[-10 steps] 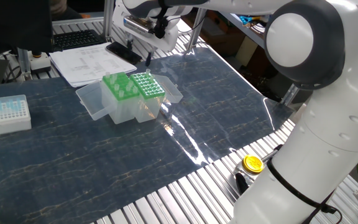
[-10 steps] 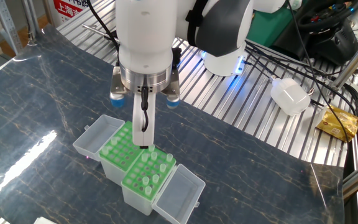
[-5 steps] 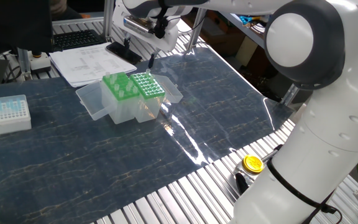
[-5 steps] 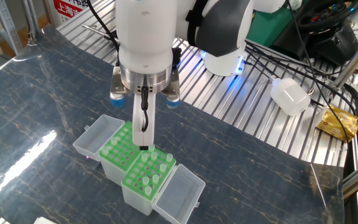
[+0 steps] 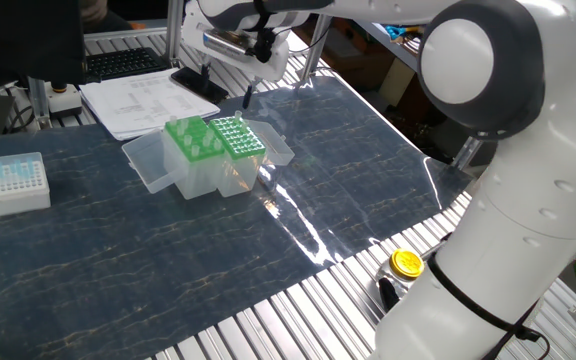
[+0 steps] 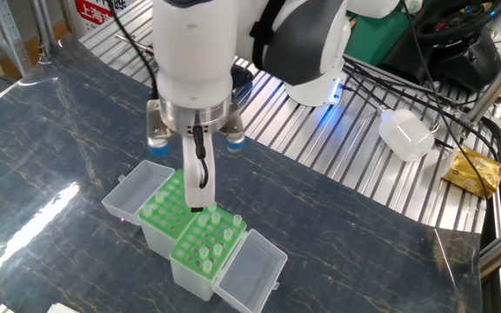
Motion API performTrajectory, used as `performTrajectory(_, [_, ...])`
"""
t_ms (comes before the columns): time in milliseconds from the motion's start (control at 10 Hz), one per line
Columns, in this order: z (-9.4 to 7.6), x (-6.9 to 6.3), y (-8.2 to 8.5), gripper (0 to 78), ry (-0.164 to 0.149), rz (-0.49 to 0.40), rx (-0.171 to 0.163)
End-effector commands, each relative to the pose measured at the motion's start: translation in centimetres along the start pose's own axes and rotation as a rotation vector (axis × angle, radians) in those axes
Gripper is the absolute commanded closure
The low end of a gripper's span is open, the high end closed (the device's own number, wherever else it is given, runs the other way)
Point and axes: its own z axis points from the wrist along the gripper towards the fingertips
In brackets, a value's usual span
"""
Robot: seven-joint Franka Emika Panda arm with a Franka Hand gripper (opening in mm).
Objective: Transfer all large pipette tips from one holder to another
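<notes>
Tool (image 6: 197, 207) hanging mid-frame just above the two green holders (image 6: 191, 232); can't tell if it's gripping anything. Large pipette tips (image 6: 210, 243) sitting in the lower-right holder, just below-right of the tool.

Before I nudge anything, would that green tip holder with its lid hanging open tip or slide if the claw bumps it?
The green tip holder looks like thin plastic and mostly hollow, so probably light and apt to slide on the smooth table. Its open lid rests out to one side and may resist tipping that way. The twin holder sits against it, likely bracing it. The claw hovers above.
</notes>
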Motion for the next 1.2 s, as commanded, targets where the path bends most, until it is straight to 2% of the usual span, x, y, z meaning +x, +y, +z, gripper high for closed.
performTrajectory(100, [1.6, -2.6, -0.7, 0.1, -0.014, -0.268, 0.023])
performTrajectory(400, [2.6, -4.0, -1.3, 0.1, -0.018, -0.361, 0.03])
performTrajectory(500, [2.6, -4.0, -1.3, 0.1, -0.018, -0.361, 0.03])
performTrajectory(600, [3.1, -4.9, -1.8, 0.1, -0.023, -0.421, 0.037])
performTrajectory(1200, [4.2, -6.3, -2.8, 0.1, -0.019, -0.503, 0.034])
